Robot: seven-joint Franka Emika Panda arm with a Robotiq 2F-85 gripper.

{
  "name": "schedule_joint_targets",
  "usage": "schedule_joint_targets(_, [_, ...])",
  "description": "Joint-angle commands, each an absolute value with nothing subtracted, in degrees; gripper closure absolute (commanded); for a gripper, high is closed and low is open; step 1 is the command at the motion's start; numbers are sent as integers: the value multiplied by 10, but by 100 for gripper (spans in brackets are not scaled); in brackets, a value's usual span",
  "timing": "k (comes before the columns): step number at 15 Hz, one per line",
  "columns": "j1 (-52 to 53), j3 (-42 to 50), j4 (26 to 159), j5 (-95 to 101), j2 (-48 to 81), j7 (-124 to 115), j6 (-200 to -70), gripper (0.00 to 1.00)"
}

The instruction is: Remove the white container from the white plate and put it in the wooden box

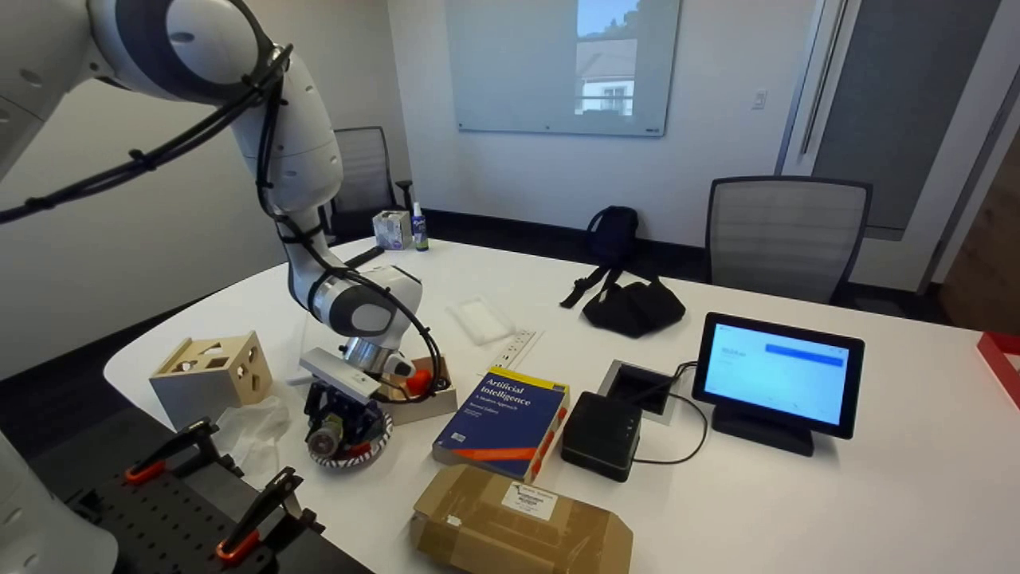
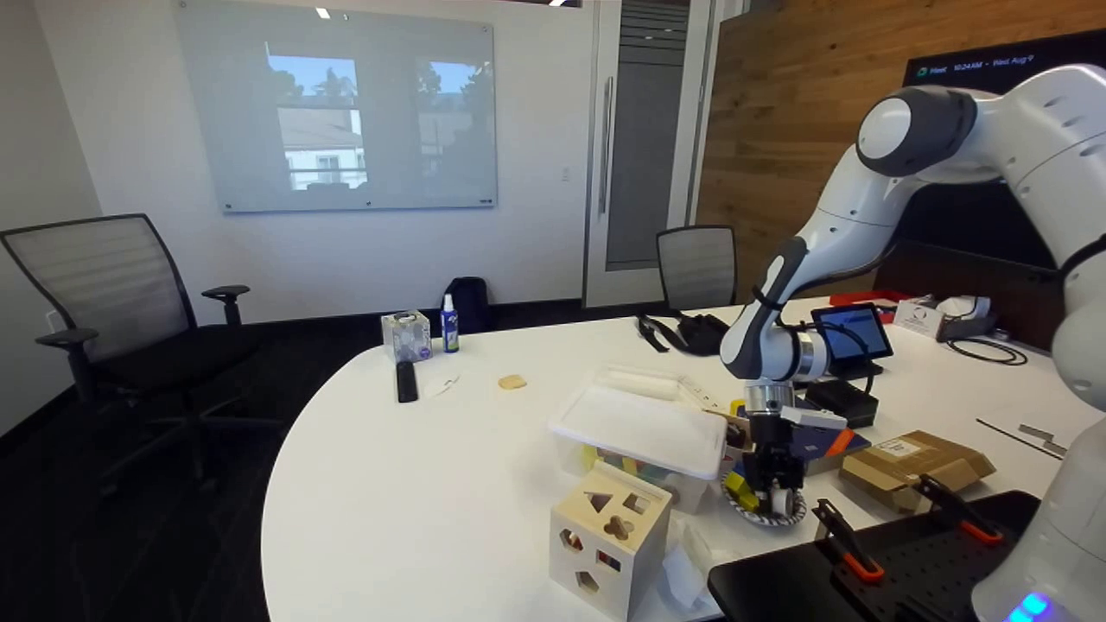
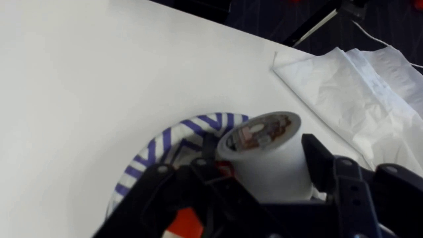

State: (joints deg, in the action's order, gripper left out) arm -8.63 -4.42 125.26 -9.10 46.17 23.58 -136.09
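- By the robot's base point(image 2: 1050, 536): a black board point(image 2: 769, 577) carrying clamps point(image 1: 258, 510).
- Past it, crumpled paper point(image 3: 360, 99) on the table point(image 2: 415, 501).
- Next, the pincer point(image 3: 262, 153), closing on the white container point(image 3: 269, 165), a finger point(image 3: 317, 165) to each side, not yet holding it, at the striped plate point(image 3: 158, 145); whether container and plate touch, I cannot tell.
- The wooden box point(image 2: 583, 557), holes in its faces, with the paper between it and the plate.
- Near the box, a clear lidded tub point(image 2: 639, 432).
- Farther off, a spray bottle point(image 2: 450, 326) beside a tissue box point(image 2: 408, 337).
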Motion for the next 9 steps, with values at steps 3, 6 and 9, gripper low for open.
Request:
schedule_joint_targets(3, [-102,-58,1241,-82,468,235,-1356,80])
schedule_joint_targets(6, [-109,-63,1251,-84,452,239,-1353,91])
schedule_joint_targets(9, [-114,-70,1266,-85,426,241,-1344,100])
